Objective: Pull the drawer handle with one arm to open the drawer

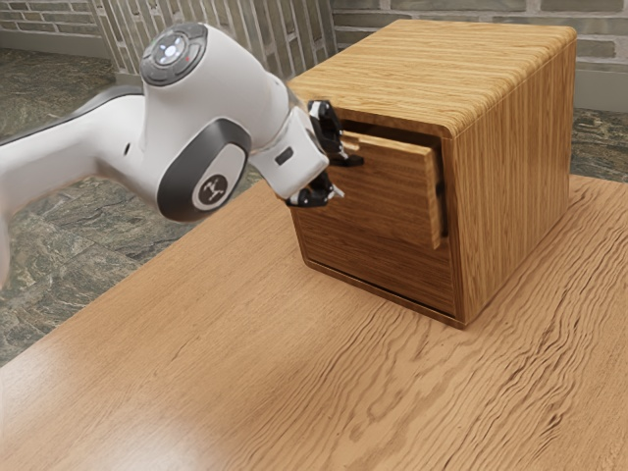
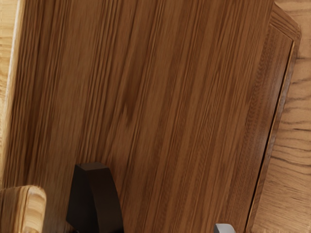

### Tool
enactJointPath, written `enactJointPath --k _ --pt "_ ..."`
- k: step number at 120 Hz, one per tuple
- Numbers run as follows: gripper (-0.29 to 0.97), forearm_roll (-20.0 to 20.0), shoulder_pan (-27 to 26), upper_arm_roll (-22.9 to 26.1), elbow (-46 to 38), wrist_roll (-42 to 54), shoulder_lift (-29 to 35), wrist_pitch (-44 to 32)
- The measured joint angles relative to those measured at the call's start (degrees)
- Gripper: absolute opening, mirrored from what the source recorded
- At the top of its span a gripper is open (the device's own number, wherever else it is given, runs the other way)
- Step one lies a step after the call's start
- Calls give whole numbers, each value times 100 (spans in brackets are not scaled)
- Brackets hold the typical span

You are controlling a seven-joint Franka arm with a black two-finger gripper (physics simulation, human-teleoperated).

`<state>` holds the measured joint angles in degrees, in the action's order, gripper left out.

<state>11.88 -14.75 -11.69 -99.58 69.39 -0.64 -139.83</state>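
A wooden cabinet stands on the table, and its upper drawer is pulled partly out, with a dark gap showing at its top and side. A small wooden handle juts from the drawer front. My gripper is at that front, one black finger above the handle and one below it. The fingers stand wide apart and the handle rests against the upper one. In the wrist view the drawer front is very close, with one black finger and the rounded handle end beside it.
The wooden table stretches wide in front of the cabinet. Below the pulled drawer is a lower drawer front, flush with the cabinet. A stone floor and a brick wall lie beyond the table's edge.
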Motion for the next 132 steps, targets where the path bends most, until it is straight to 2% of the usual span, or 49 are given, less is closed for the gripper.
enactJointPath --k 8,25,32,47,56,63,85,98,115,123,132 --pt "19 14 23 25 -83 -18 64 -12" --pt "28 54 -154 -134 -350 -47 276 -22" --pt "18 60 -118 -100 -453 -61 361 -30" --pt "22 66 -108 -96 -667 -69 546 -14" --pt "29 79 -129 -113 -780 -70 630 -4" --pt "24 96 -125 -118 -877 -70 733 3" --pt "20 176 -85 -122 -1199 -77 1085 20" --pt "29 213 -74 -125 -1399 -88 1257 21" --pt "27 260 -39 -116 -1605 -105 1463 23" --pt "32 295 -42 -118 -1717 -118 1567 23" --pt "31 296 -29 -111 -1850 -131 1715 24"
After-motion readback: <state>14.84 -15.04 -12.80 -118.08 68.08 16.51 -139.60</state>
